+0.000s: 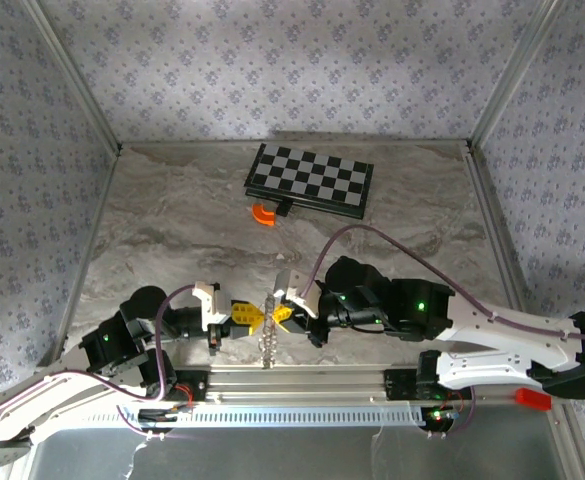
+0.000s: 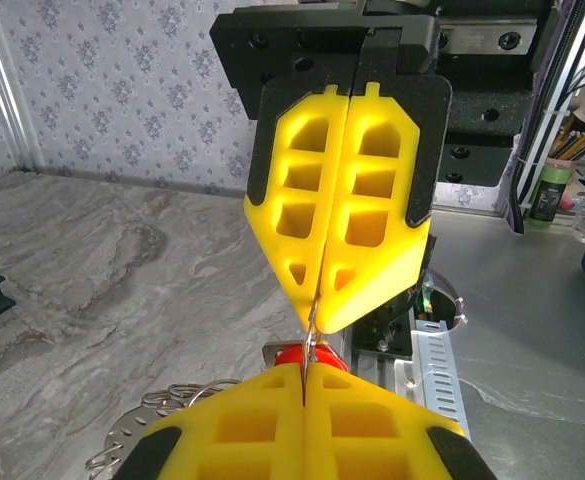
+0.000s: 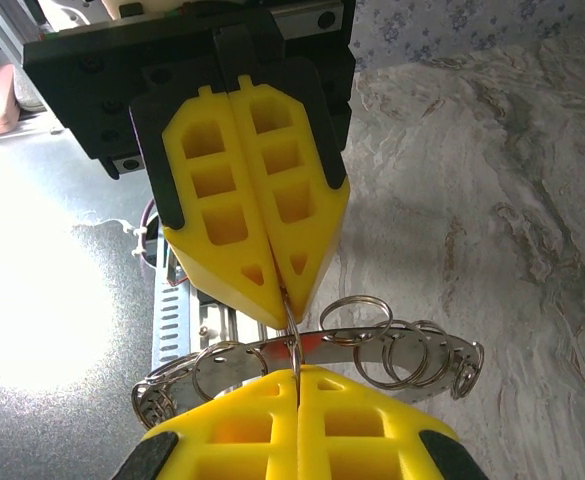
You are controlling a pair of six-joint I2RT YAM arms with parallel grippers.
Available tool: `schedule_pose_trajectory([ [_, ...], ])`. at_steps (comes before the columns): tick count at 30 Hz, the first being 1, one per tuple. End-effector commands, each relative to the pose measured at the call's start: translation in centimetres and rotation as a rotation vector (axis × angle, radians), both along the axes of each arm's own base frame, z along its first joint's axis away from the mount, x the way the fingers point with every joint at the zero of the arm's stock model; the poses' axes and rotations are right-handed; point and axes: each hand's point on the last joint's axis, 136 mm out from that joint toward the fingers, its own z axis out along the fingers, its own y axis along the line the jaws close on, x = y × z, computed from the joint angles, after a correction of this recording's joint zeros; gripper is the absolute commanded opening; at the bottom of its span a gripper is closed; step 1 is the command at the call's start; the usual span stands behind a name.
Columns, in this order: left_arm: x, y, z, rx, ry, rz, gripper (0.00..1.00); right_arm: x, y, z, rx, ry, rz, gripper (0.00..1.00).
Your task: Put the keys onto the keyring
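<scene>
My two grippers meet tip to tip near the table's front edge, the left gripper point(image 1: 255, 317) and the right gripper point(image 1: 278, 314), both shut. Each pinches the same thin silver keyring point(image 3: 292, 335) edge-on from opposite sides. In the left wrist view my left gripper point(image 2: 304, 370) is at the bottom and the right one point(image 2: 317, 318) above, with the keyring point(image 2: 312, 338) between them and the red-headed key point(image 2: 330, 356) just behind it. Under the right gripper point(image 3: 297, 374) hangs a curved silver band point(image 3: 427, 350) carrying several small split rings; the left gripper point(image 3: 283, 292) faces it.
A black-and-white chessboard point(image 1: 312, 180) lies at the back of the marble table, an orange curved piece point(image 1: 263, 213) in front of it. An aluminium rail point(image 1: 302, 385) runs along the near edge just below the grippers. Patterned walls close in three sides.
</scene>
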Motion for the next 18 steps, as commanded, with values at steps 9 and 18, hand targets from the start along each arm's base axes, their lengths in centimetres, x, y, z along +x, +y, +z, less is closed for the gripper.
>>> schedule_pose_trajectory([
  [9, -0.2, 0.1, 2.2, -0.066, -0.049, -0.004, 0.00, -0.5, 0.4, 1.0, 0.030, -0.029, 0.039, 0.00],
  [18, -0.2, 0.1, 2.4, -0.062, -0.051, -0.003, 0.00, -1.1, 0.6, 1.6, 0.037, -0.053, 0.069, 0.00],
])
